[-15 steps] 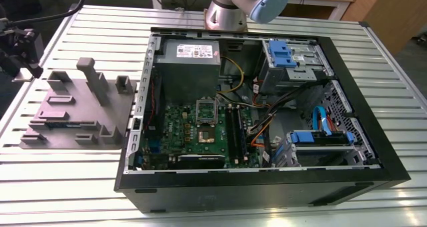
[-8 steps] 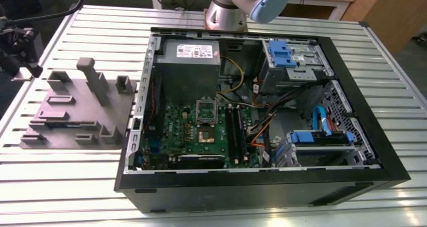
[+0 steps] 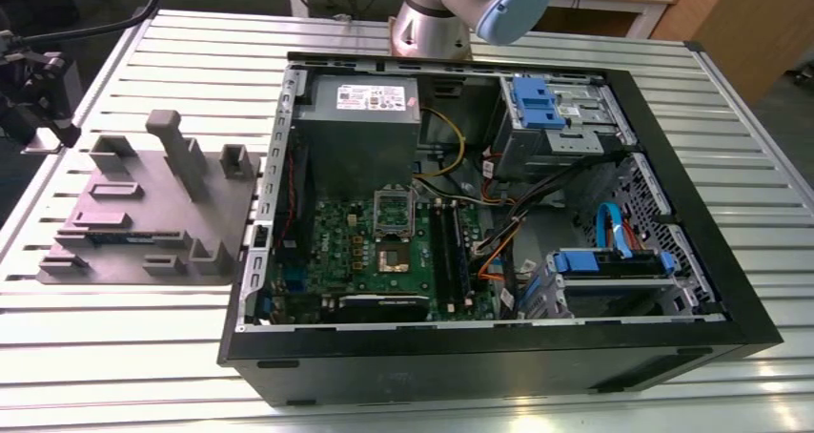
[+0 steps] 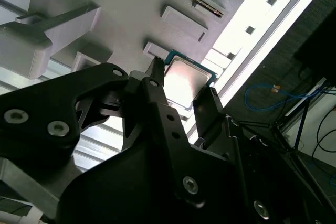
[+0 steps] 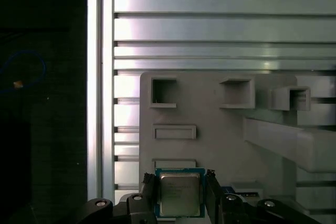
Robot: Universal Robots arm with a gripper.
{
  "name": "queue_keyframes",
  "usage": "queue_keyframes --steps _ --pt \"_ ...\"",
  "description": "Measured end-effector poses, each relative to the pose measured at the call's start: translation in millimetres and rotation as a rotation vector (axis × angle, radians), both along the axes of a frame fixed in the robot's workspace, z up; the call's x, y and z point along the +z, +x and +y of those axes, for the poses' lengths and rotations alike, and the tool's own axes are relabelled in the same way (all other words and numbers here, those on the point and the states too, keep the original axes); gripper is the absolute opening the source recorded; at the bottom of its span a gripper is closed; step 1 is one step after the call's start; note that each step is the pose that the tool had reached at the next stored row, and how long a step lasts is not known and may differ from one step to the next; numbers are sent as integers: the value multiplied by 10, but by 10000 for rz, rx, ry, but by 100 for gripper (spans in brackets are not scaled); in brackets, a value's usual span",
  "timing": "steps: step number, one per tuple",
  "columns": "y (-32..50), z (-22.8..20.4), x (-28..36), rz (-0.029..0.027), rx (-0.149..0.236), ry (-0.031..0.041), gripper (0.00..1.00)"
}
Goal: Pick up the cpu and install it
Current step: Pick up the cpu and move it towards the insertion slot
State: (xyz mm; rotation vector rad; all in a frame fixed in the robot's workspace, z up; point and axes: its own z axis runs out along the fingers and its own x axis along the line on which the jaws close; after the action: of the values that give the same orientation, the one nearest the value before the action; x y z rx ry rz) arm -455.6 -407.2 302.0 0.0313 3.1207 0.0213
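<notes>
Pick-up step. In both wrist views the gripper [image 5: 180,186] has its fingers [image 5: 149,186] clamped on two opposite edges of the cpu [image 5: 180,195], silvery top facing up. The chip is held in the air beside the grey holder block [image 5: 210,129], which rests on the slatted surface [image 5: 210,24]; it has left its seat. The socket [image 3: 395,253] lies inside the open computer case [image 3: 687,261], well apart. The next move likely calls for a level, slip-free hold.
</notes>
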Motion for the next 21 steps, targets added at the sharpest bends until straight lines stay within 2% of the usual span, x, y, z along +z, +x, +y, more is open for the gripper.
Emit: queue_keyframes --steps 10,21 --pt "0 0 75 0 0 0 47" --pt "0 0 235 0 0 0 47"
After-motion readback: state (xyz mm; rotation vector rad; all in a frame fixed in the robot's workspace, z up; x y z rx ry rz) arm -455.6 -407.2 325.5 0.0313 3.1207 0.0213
